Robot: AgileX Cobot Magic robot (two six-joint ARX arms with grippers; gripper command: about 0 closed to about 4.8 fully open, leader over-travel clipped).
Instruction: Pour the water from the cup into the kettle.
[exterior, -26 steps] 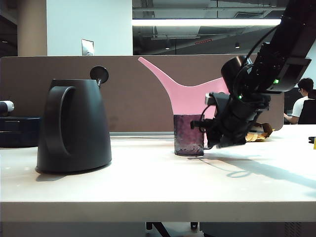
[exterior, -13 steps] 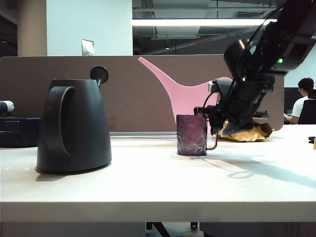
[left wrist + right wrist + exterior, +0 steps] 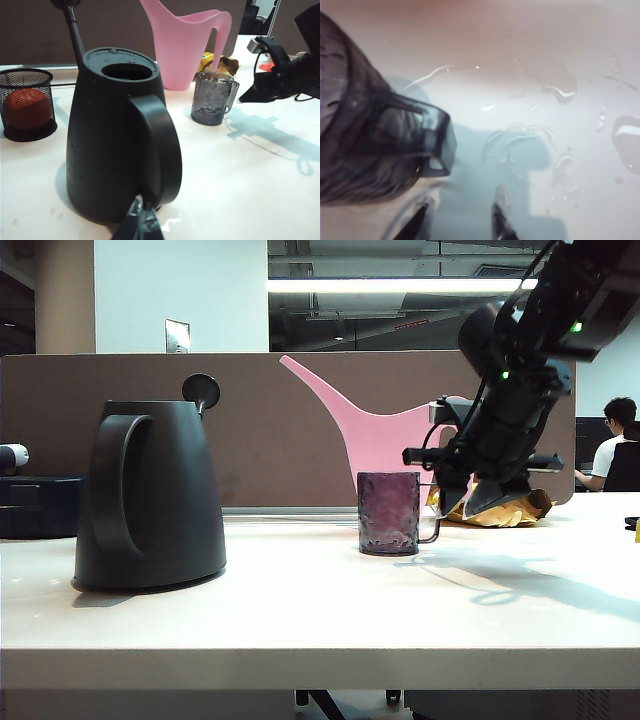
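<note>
The cup [image 3: 389, 513], a translucent purple-tinted mug with dimpled walls, stands upright on the white table [image 3: 320, 610], its thin loop handle on the side away from the kettle. The black kettle [image 3: 150, 495] sits well apart from the cup, lid opening uncovered, its knob on a thin stem raised beside the opening.

Right gripper [image 3: 470, 502]: in the air just beside the cup's handle, off the table, touching nothing. The right wrist view shows both fingertips [image 3: 501, 220] with a moderate gap between them, nothing in it; cup handle [image 3: 427, 137] near but apart. Jaws parted, empty.

Left gripper [image 3: 141, 225]: in the air above the table, near the kettle on its handle side, far side of the kettle from the cup. Only the tips show, drawn close together with nothing between them.

Pink watering can [image 3: 375, 430] stands behind the cup, by the brown partition. A black mesh holder [image 3: 27, 102] with an orange ball inside sits beyond the kettle, on its side away from the cup. Water droplets [image 3: 560, 92] lie on the table near the cup.
</note>
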